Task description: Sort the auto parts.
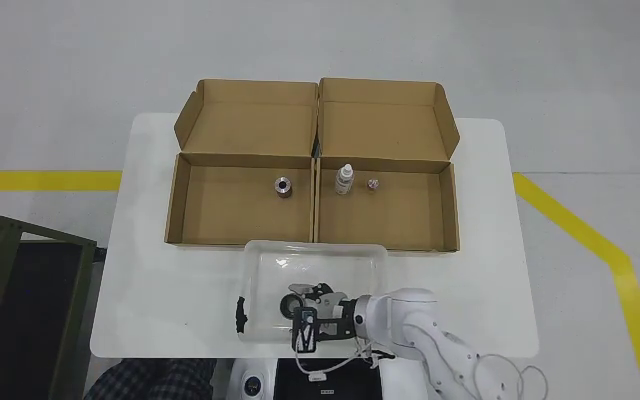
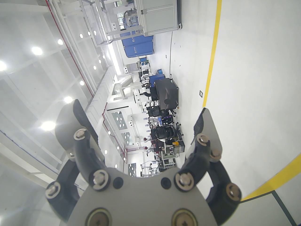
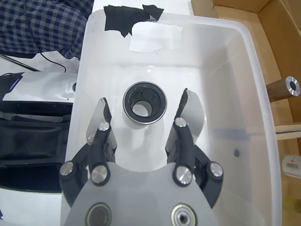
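White table [image 1: 150,280] carries left cardboard box [image 1: 220,210], right cardboard box [image 1: 410,215], clear bin [image 1: 265,272].

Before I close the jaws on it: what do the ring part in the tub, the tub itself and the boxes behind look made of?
Ring part: probably steel, going by the bright polished outer rim. The dark liner inside may be plastic.
Tub: translucent plastic, with glossy, see-through walls.
Boxes: brown cardboard, matte, with folded flaps.
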You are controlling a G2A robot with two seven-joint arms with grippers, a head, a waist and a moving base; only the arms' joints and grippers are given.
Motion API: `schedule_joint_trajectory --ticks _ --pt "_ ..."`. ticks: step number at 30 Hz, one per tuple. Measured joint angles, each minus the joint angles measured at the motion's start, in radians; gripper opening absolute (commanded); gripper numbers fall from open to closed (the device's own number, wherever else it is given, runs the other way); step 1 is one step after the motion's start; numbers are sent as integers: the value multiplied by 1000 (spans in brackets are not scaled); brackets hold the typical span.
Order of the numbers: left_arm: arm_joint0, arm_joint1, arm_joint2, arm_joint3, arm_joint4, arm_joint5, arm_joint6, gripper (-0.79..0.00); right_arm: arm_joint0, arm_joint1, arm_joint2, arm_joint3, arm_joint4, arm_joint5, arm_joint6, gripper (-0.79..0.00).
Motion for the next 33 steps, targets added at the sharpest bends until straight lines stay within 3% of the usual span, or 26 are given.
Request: schedule_joint_trajectory --ticks 16,19,21,27,31,33 --pt "0 0 0 0 0 0 0 0 85 -12 -66 107 21 57 -16 -240" --pt "0 0 0 0 0 0 0 0 93 -14 -74 120 38 55 -20 -277" --pt "0 0 0 0 0 0 0 0 99 -15 -77 130 55 55 -24 -403" --pt "0 0 0 0 0 0 0 0 119 -18 -90 164 94 50 -29 -514" --pt "0 0 0 0 0 0 0 0 129 -19 -95 176 115 51 -34 -770" --pt "0 0 0 0 0 0 0 0 134 -18 -94 179 129 50 -40 -785"
